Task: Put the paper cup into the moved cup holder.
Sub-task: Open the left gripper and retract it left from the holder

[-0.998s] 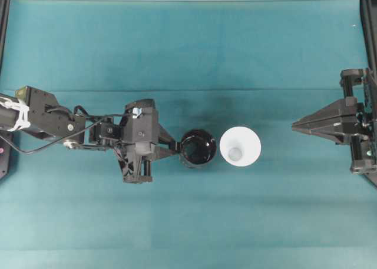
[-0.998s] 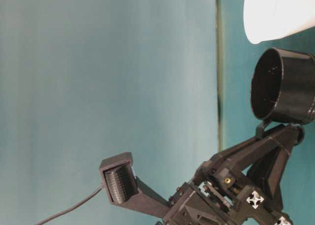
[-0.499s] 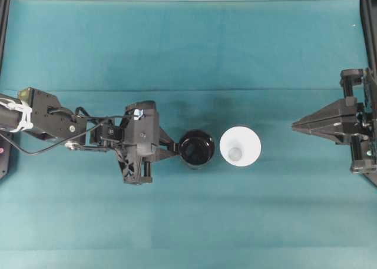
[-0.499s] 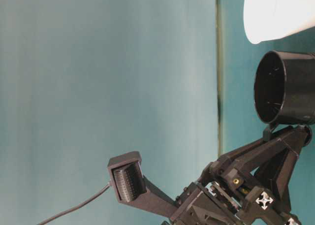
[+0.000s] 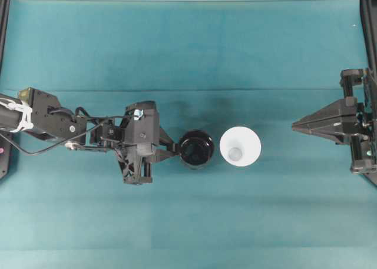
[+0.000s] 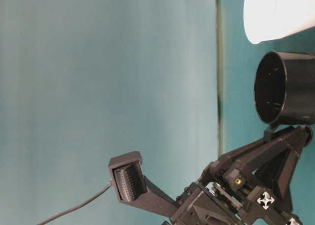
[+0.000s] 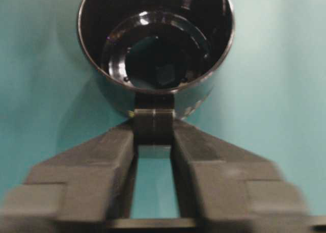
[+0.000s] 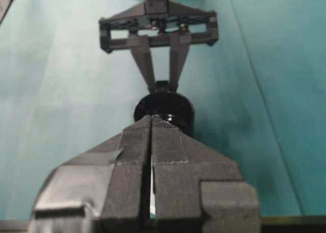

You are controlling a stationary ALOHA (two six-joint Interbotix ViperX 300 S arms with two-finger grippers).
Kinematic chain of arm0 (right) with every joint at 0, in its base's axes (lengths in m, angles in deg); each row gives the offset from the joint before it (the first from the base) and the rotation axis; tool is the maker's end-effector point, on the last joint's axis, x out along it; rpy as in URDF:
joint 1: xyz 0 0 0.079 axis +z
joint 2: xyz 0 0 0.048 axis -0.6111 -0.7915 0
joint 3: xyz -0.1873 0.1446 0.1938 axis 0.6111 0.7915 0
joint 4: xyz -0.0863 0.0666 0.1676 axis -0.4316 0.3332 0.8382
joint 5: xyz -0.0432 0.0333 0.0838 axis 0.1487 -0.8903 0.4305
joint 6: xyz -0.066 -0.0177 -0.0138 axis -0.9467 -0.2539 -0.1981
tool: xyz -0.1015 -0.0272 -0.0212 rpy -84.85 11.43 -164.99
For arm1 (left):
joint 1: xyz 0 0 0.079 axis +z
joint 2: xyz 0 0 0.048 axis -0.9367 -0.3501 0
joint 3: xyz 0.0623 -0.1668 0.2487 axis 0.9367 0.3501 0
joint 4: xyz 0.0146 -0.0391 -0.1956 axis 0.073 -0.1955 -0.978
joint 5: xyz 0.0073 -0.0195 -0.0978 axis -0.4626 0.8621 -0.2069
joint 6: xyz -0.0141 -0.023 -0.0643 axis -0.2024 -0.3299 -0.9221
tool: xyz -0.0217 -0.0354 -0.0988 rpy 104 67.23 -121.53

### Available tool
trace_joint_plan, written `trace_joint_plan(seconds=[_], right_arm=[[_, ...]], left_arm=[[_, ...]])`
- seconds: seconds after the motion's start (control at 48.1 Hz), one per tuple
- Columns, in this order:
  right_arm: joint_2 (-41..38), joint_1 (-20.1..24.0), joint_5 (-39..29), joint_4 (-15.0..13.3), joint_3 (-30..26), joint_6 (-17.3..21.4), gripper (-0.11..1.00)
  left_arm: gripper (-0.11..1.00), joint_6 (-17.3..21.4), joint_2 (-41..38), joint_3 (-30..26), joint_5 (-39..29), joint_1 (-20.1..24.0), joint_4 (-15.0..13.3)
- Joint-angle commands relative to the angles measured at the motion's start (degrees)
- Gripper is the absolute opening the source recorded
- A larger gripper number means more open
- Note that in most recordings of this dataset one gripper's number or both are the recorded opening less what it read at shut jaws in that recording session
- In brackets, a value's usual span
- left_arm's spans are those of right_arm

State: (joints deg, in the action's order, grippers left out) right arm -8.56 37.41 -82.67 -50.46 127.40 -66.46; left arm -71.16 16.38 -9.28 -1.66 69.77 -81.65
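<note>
Plainly, the left gripper (image 7: 154, 128) clasps the unlabelled cup holder's (image 5: 197, 150) handle; right gripper (image 8: 151, 122) clenched.

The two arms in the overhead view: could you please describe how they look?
Both are matte black. The left gripper has a boxy body with thin tapering fingers; a black cable and white ties run along its arm. The right gripper forms a dark wedge, its fingers faced with ribbed black tape.

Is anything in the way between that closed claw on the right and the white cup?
Nothing visible: only bare teal cloth lies between the right gripper and the paper cup.
</note>
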Motion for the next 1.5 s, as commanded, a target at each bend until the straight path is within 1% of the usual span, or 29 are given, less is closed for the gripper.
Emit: trace_joint_plan(seconds=[0.0,0.062,0.125,0.208,0.27,0.478,0.644,0.831,1.102,1.351,1.476], right_arm=[[-0.35,0.0,0.18,0.18,-1.49,0.62,0.01],[-0.35,0.0,0.18,0.18,-1.49,0.62,0.01],[-0.35,-0.09,0.18,0.18,-1.41,0.62,0.01],[-0.35,-0.09,0.18,0.18,-1.41,0.62,0.01],[-0.35,0.0,0.18,0.18,-1.41,0.62,0.01],[-0.62,-0.09,-1.23,0.44,-1.41,0.7,0.01],[-1.32,-0.53,-4.75,0.88,-1.85,3.25,0.01],[-2.81,-1.14,-7.29,0.7,-3.16,5.54,0.01],[-4.66,-1.49,-7.82,0.44,-3.87,5.54,0.01],[-4.75,-1.49,-8.09,0.44,-3.87,5.54,0.01],[-5.19,-1.76,-8.26,0.44,-3.87,5.63,0.01]], left_arm=[[0.41,-0.18,0.26,-0.35,0.35,-0.18,0.18],[0.58,-0.18,0.26,-0.35,0.18,-0.18,0.09],[0.71,-0.18,0.26,-0.35,0.09,-0.18,0.18],[0.83,-0.26,0.26,-0.35,0.0,-0.18,0.09],[0.87,-0.26,0.26,-0.35,0.0,-0.18,0.18],[0.86,-0.26,0.53,0.09,-0.18,-0.18,0.09],[0.86,-0.35,3.52,1.58,-1.41,-0.18,0.09],[0.86,-0.35,9.67,4.83,-3.16,-0.18,0.09],[0.86,-0.35,17.93,8.53,-4.75,-0.18,0.09],[0.86,-0.09,26.63,9.49,-11.25,-0.18,0.09],[0.86,-0.09,31.2,10.55,-13.45,-0.18,0.09]])
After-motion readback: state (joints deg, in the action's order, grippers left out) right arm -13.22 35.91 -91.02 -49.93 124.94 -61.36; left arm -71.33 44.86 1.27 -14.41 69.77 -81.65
